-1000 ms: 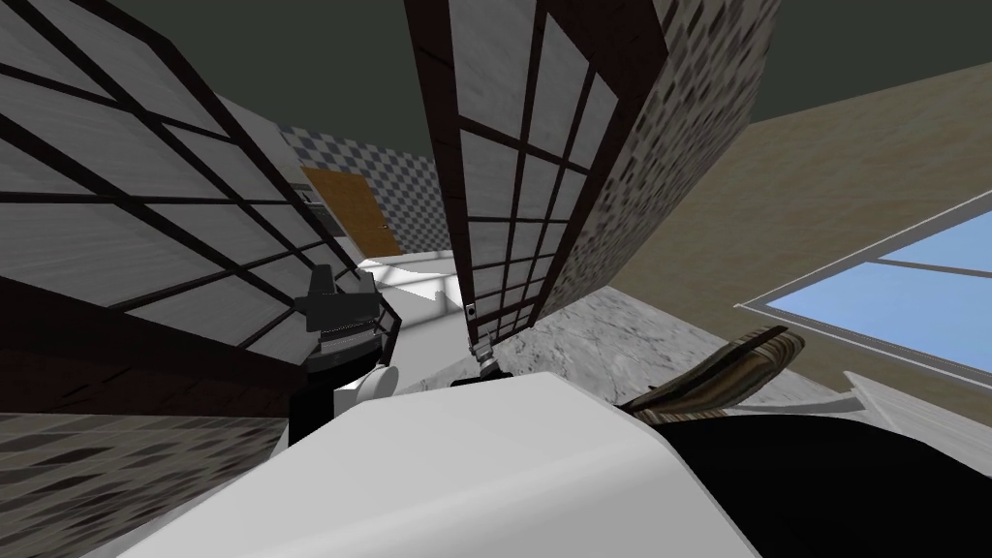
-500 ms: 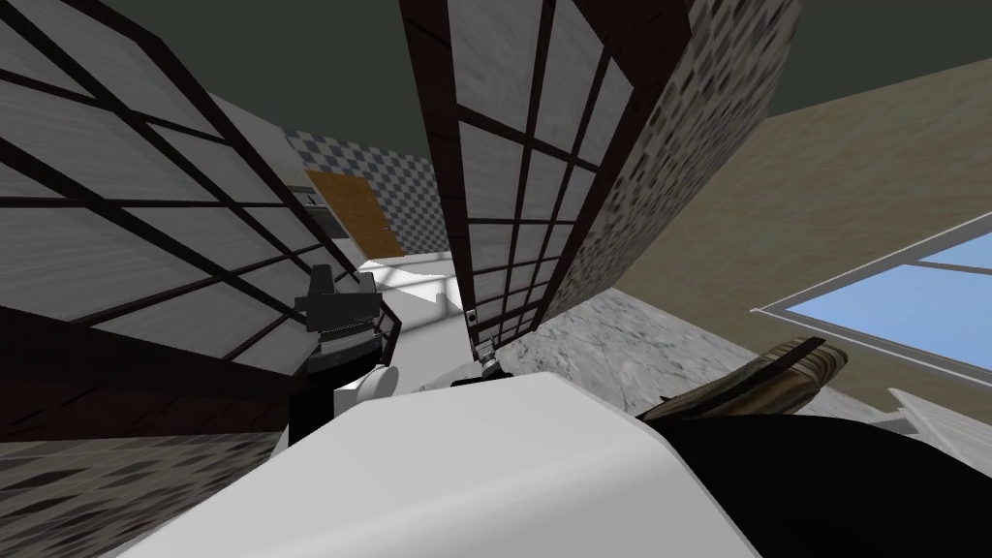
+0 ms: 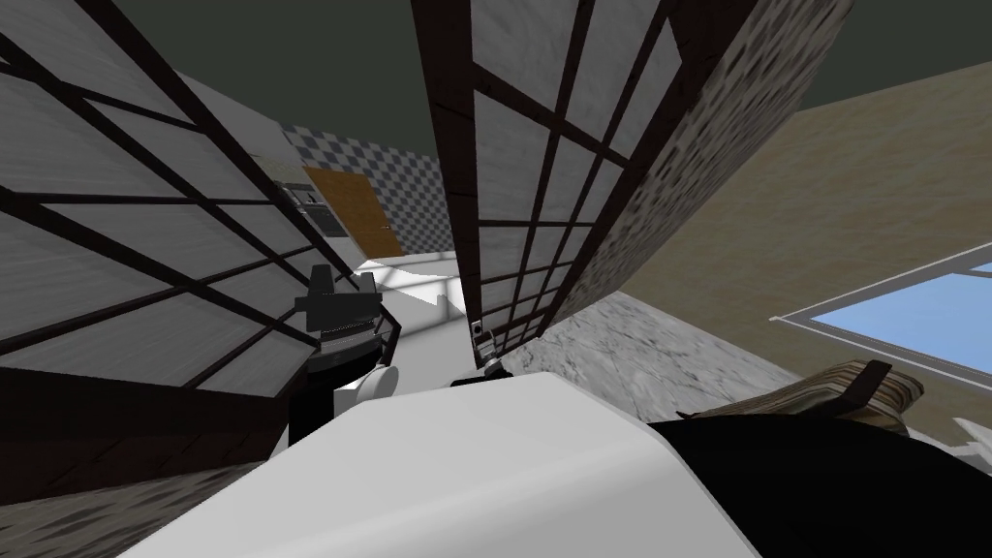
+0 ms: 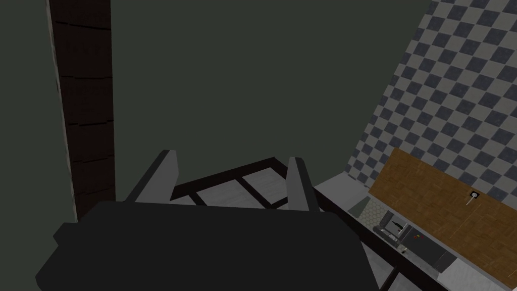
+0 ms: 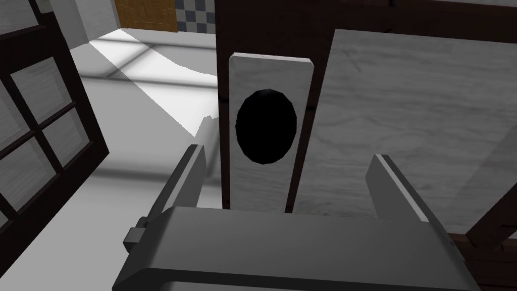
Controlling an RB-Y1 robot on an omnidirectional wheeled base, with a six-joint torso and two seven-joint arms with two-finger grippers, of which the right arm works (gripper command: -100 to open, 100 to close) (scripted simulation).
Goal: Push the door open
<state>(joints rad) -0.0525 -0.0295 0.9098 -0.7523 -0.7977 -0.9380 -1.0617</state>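
Note:
A double door with dark frames and grey panes stands right in front of me. Its right leaf [image 3: 542,174] is swung ajar, and its left leaf [image 3: 126,242] slants across the left. My right gripper [image 5: 290,177] is open, its fingers straddling the right leaf's dark edge post just below a light grey handle plate [image 5: 267,166] with a black oval hole. In the head view this plate [image 3: 477,331] sits low on the leaf, just above the right gripper [image 3: 491,364]. My left gripper [image 4: 229,179] is open and empty, raised beside the left leaf [image 3: 339,286].
Through the gap lies a white floor [image 3: 417,286], then a checkered wall with a brown door [image 3: 354,208]. Marbled floor [image 3: 630,354], a striped brown roll [image 3: 833,387] and a window [image 3: 911,315] are on my right. A black area [image 3: 833,484] fills the lower right.
The whole head view has shifted: the right leaf looms larger and the striped roll and window slid right, so I have moved. The right gripper stays at the handle plate.

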